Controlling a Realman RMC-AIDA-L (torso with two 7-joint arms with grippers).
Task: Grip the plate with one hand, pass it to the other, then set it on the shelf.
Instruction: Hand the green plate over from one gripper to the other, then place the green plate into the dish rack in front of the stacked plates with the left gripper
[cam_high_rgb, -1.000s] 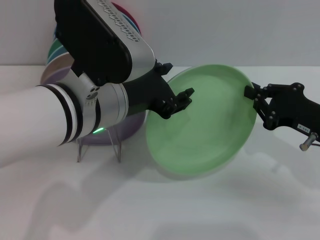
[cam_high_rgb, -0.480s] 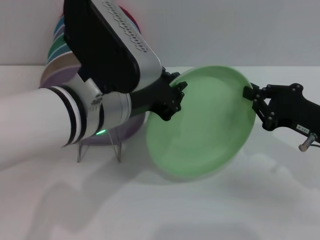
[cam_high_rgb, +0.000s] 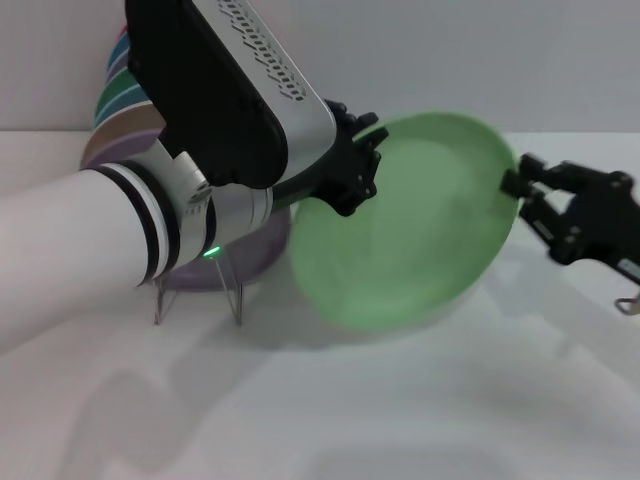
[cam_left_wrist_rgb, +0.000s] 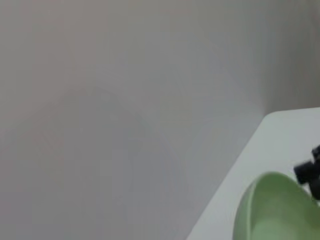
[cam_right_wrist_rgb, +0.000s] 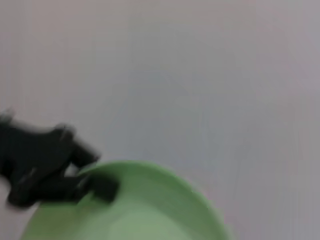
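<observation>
The pale green plate (cam_high_rgb: 405, 225) hangs tilted in the air above the white tabletop (cam_high_rgb: 400, 410), its face turned toward the head camera. The left gripper (cam_high_rgb: 358, 168) has its jaws closed on the plate's rim at about 10 o'clock. The right gripper (cam_high_rgb: 522, 182) meets the rim at about 3 o'clock; whether its jaws still pinch the edge I cannot tell. At 9 o'clock from the plate, behind the left arm, the metal wire shelf (cam_high_rgb: 200, 295) stands on the tabletop carrying a lilac plate (cam_high_rgb: 255, 250).
</observation>
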